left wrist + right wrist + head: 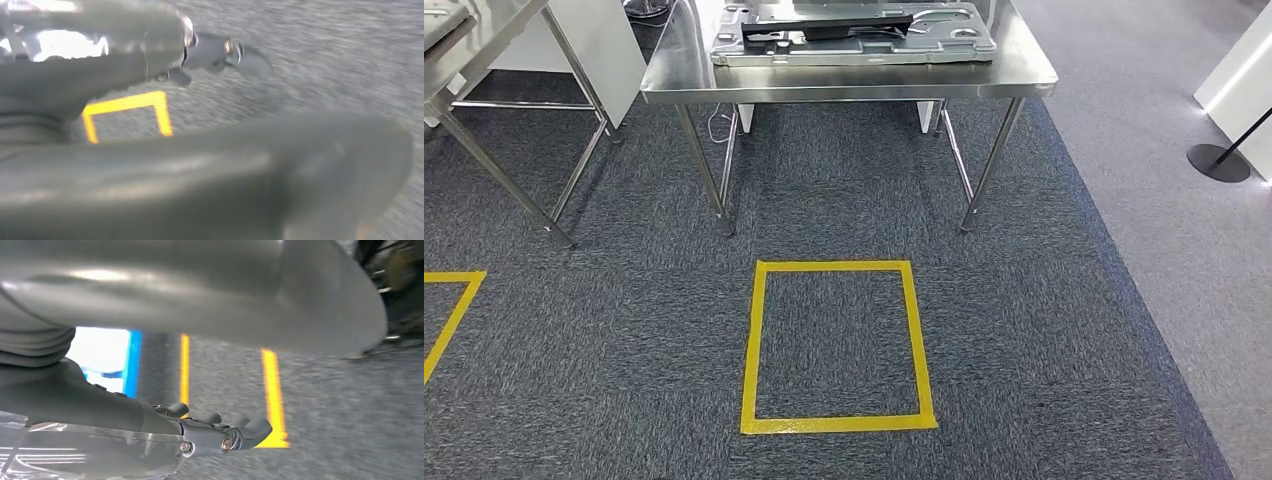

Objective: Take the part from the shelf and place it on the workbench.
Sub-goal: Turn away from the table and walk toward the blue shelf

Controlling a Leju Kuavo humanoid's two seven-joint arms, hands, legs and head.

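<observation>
Head view: a stainless-steel bench [844, 85] on thin legs stands at 12 o'clock, beyond a yellow taped square [837, 346] on the dark grey carpet [624, 330]. A flat, light-grey moulded metal part [854, 35] with a long black part lying on it lies on the bench top. Its long axis runs from 9 to 3 o'clock, parallel to the near bench edge; which end leads cannot be told.

Left wrist view: the left hand [220, 52] hangs above the carpet, its dark fingers reaching out with nothing in them.

Right wrist view: the right hand [220, 432] likewise hangs over the floor, fingers loosely extended and apart, holding nothing.

Progress, as a judgement: with a part resting on the bench and both hands free, the placing looks done; whether further parts wait on a shelf cannot be told.
</observation>
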